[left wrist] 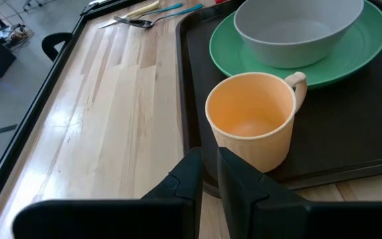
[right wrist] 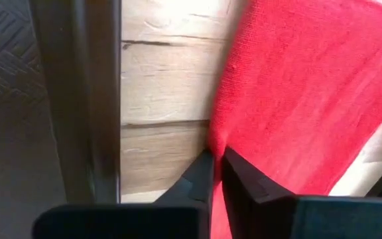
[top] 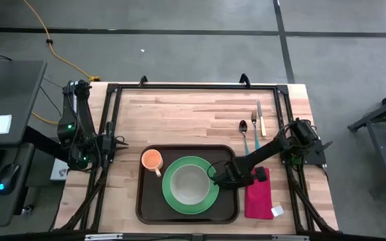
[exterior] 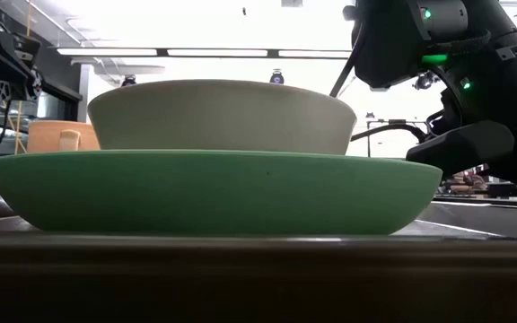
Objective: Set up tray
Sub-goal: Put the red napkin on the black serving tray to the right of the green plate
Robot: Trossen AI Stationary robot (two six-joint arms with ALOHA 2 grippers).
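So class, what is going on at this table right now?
A two-armed robot is setting up a meal tray. The right claw is shut on the edge of the red napkin beside the tray. The green plate, bowl and orange cup sit on the tray. The left claw waits by the cup.

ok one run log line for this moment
right tool: shut on red napkin edge | left tool: waiting by tray

The dark brown, round-cornered, raised-rim tray (top: 154, 204) lies flat near the surface's (top: 179, 117) front edge, roughly centred.
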